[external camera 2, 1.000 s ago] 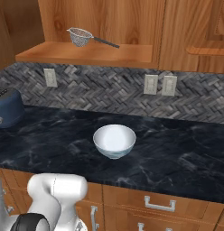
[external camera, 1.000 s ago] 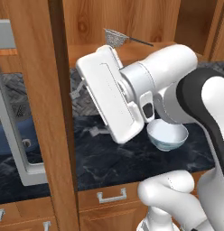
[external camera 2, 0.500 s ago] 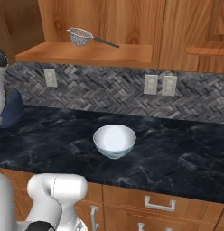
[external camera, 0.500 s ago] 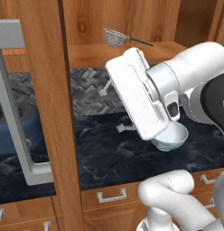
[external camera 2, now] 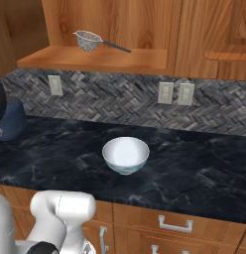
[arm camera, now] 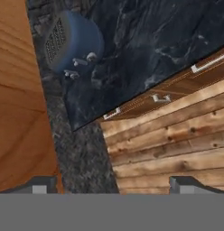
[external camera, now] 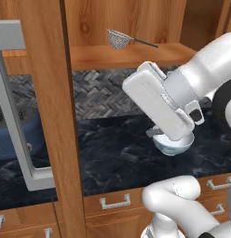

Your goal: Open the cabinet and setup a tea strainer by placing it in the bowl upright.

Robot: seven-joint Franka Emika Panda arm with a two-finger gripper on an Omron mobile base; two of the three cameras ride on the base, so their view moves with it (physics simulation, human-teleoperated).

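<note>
The cabinet stands open, its door (external camera: 47,116) swung out edge-on at the left with the long grey bar handle (external camera: 15,121) on it. The tea strainer (external camera: 119,39) (external camera 2: 88,40) lies on the wood shelf (external camera 2: 100,58), mesh cup to the left and dark handle pointing right. Below it on the dark counter sits the pale bowl (external camera 2: 126,154), half hidden behind my white hand (external camera: 159,109) in the left base view. My gripper (arm camera: 113,185) is open wide, nothing between its fingertips (arm camera: 39,185), and it faces down past the door's wood (arm camera: 19,90).
A dark blue appliance (external camera 2: 11,126) (arm camera: 73,43) stands at the counter's left end. Wall outlets (external camera 2: 172,93) sit on the herringbone backsplash. Drawers with short handles (external camera 2: 174,225) run under the black marble counter (external camera 2: 194,163). A closed cabinet door (external camera 2: 214,39) is right of the shelf.
My hand has swung right, away from the open door and over toward the bowl. The jaws have widened slightly. Strainer and bowl have not moved.
</note>
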